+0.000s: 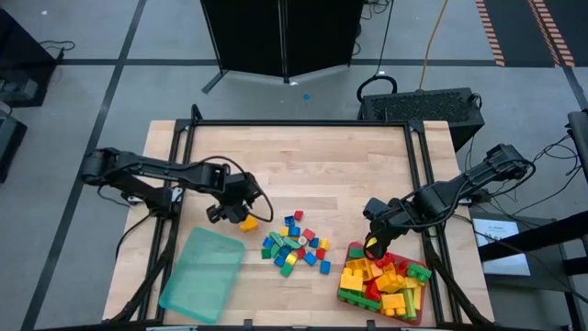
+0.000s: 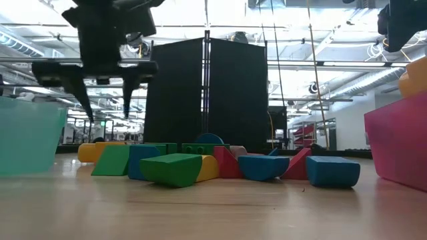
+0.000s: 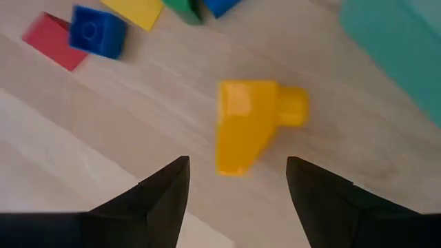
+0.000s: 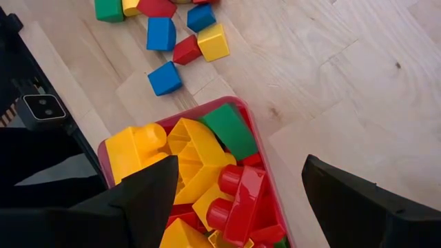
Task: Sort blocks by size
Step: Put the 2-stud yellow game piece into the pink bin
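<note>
Only in left wrist view: yellow block (image 3: 251, 124) btwn open left fingers (image 3: 165, 196).

Left arm reaching inward from the left, left gripper (image 1: 241, 213) fingers spread, right gripper (image 1: 372, 246) angled down, fingers spread, empty

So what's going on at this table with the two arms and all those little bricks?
Two robot arms are sorting plastic toy bricks. The left gripper hovers open over a lone yellow studded brick lying on the wood beside the empty translucent teal tray. The right gripper hangs open and empty above the red tray, which is already heaped with larger yellow, red and green bricks. A loose pile of small mixed-colour bricks lies between the trays, not yet sorted.
</note>
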Controlling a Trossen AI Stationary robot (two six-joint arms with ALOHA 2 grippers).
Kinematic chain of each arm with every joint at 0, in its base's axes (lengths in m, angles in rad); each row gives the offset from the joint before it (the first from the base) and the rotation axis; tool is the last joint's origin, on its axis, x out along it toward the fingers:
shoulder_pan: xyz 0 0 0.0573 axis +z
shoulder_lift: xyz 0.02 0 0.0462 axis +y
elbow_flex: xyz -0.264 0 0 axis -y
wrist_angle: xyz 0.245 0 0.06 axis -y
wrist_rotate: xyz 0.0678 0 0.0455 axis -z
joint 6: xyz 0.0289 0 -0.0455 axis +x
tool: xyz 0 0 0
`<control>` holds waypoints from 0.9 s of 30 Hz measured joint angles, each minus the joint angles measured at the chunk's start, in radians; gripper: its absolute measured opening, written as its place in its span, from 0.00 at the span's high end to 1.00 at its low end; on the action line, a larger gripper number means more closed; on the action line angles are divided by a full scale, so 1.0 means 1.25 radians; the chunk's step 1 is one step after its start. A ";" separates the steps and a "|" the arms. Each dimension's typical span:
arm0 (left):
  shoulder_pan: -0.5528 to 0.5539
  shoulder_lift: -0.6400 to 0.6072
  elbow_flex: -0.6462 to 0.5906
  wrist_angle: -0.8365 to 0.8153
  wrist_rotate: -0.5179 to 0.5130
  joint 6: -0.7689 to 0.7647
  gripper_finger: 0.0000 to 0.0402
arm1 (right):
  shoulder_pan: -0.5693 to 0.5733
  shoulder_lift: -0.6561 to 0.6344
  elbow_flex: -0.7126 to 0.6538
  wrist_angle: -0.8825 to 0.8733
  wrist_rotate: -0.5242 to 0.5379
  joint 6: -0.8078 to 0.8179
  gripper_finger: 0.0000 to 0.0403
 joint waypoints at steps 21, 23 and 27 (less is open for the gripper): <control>-0.002 0.180 -0.026 0.123 -0.001 0.041 0.39 | 0.000 0.000 0.000 0.005 0.002 -0.030 0.26; -0.002 0.187 -0.026 0.130 0.001 0.038 0.39 | 0.000 0.000 0.000 0.004 0.002 -0.030 0.26; -0.003 0.198 -0.025 0.154 0.011 0.017 0.40 | 0.000 0.000 0.000 0.001 0.029 -0.036 0.26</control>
